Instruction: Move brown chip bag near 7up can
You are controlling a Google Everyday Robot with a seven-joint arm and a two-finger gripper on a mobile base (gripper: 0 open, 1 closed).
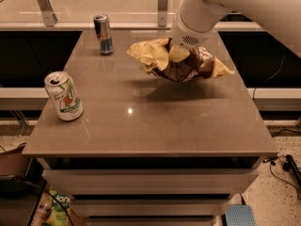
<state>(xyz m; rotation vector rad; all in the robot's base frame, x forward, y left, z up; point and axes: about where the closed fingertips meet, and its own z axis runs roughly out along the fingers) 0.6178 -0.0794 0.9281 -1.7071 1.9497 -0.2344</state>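
Note:
The brown chip bag (181, 62) hangs in the air above the table's right-middle, crinkled, dark brown in the middle with pale yellow ends, casting a shadow on the tabletop below. My gripper (178, 52) comes down from the white arm at the top right and is shut on the bag's top middle. The 7up can (64, 96), white with green and orange marks, stands upright near the table's left edge, well to the left of the bag.
A slim blue-and-silver can (103, 34) stands at the back left of the grey table (141, 126). A rail with metal posts (162, 4) runs behind the table. Drawers sit below the front edge; cables lie on the floor at right.

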